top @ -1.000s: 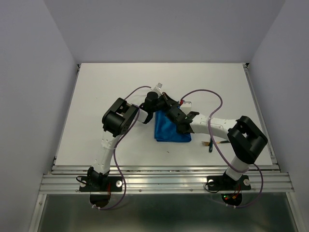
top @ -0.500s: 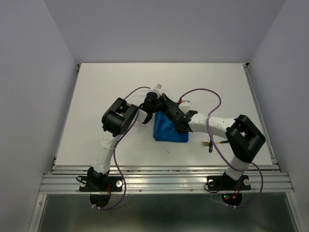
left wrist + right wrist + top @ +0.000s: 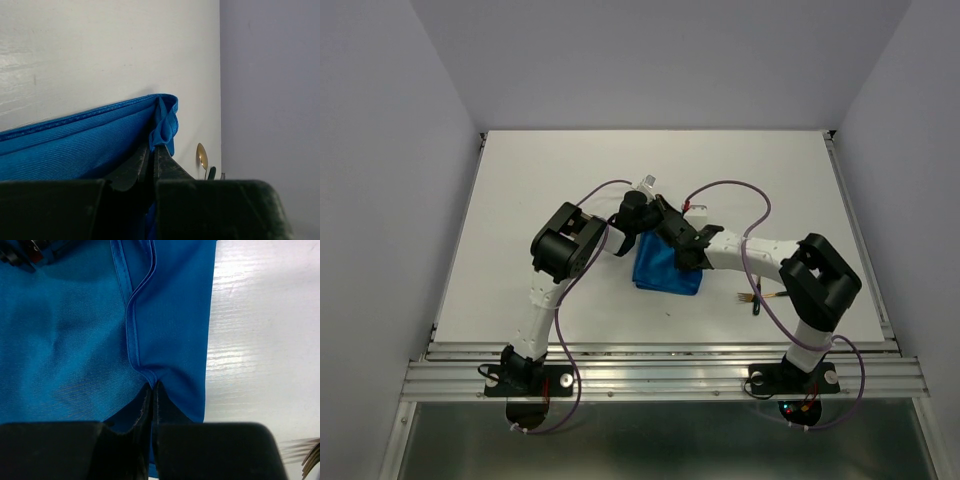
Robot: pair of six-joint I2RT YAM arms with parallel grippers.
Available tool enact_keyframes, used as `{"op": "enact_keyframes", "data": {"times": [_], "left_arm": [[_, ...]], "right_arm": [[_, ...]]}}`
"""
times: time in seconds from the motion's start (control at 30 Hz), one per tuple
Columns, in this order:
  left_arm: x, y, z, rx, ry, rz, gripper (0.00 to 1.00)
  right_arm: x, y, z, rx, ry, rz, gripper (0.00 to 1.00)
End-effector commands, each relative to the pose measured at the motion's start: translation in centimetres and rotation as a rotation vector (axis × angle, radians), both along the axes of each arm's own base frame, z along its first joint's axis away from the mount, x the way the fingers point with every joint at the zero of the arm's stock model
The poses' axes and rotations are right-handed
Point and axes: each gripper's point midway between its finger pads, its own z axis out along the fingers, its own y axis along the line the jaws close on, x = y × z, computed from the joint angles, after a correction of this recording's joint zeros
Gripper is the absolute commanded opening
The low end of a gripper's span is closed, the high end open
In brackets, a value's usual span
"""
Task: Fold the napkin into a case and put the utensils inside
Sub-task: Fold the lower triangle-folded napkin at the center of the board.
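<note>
The blue napkin point(image 3: 665, 270) lies folded into a rough rectangle in the middle of the table. My left gripper point(image 3: 652, 222) is at its far edge, shut on a bunched corner fold point(image 3: 165, 125), as the left wrist view point(image 3: 154, 147) shows. My right gripper point(image 3: 677, 243) reaches in from the right, and in the right wrist view point(image 3: 152, 386) it is shut on a hemmed edge of the napkin point(image 3: 75, 340). The utensils point(image 3: 756, 298) lie on the table to the right of the napkin. The gold spoon head point(image 3: 201, 156) and fork tines point(image 3: 312, 456) show at the frame edges.
The white table point(image 3: 550, 180) is ringed by grey walls, with a metal rail point(image 3: 660, 375) along the near edge. Purple cables point(image 3: 735, 190) arc above both forearms. The two wrists are close together over the napkin's far edge.
The right arm has swung left and the napkin has shifted a little left with it. The left arm has barely moved.
</note>
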Motion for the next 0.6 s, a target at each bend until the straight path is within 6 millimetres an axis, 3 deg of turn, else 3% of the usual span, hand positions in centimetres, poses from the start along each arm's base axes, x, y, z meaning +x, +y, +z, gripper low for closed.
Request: {"op": "enact_keyframes", "data": {"times": [0.0, 0.3, 0.57], "left_arm": [[0.6, -0.7, 3.6, -0.031, -0.083, -0.032, 0.12], [1.0, -0.7, 5.4, 0.002, -0.116, -0.027, 0.36], [1.6, 0.2, 9.4, 0.062, -0.221, 0.0, 0.62]], "right_arm": [[0.8, 1.5, 0.2, 0.044, -0.031, 0.01, 0.01], [-0.1, 1.5, -1.7, 0.057, 0.008, 0.02, 0.01], [-0.8, 1.8, -2.9, 0.078, 0.04, 0.031, 0.01]]}}
